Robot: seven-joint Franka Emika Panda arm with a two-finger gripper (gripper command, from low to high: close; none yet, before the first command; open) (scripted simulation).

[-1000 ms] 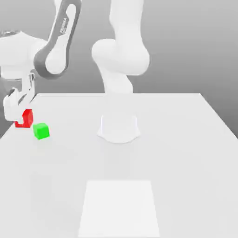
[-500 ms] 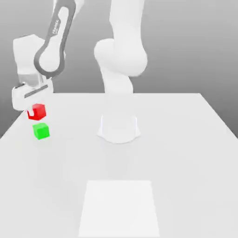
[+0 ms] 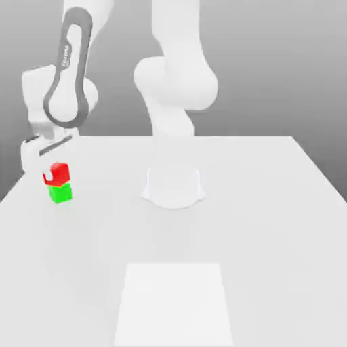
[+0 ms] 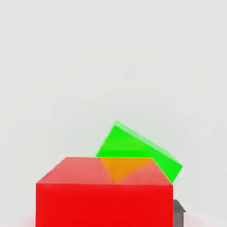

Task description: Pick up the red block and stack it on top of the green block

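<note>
The red block (image 3: 58,173) has left the surface (image 3: 203,237): a second ago it sat there at the exterior view's left, close beside the green block (image 3: 60,194), with the jaws down around it. Since then the arm has lifted it, carried it a little toward the exterior view's right and brought it in over the green block, which has kept its place throughout. The gripper (image 3: 51,177) stays clamped on the red block, its jaws drawn in against the cube's sides.

In the exterior view the red block now sits directly above the green one, their faces meeting or all but meeting; whether the two truly touch cannot be told from here. The hand view looks down past the red block (image 4: 104,195) to the green block (image 4: 138,153) below it, and the green cube is turned at an angle to the red one and peeks out past one edge, so the two are not squared up.

By this reading the carry is nearly done and the placing is in hand. What remains is likely to settle the red block down fully and let go; the offset could leave it overhanging.
</note>
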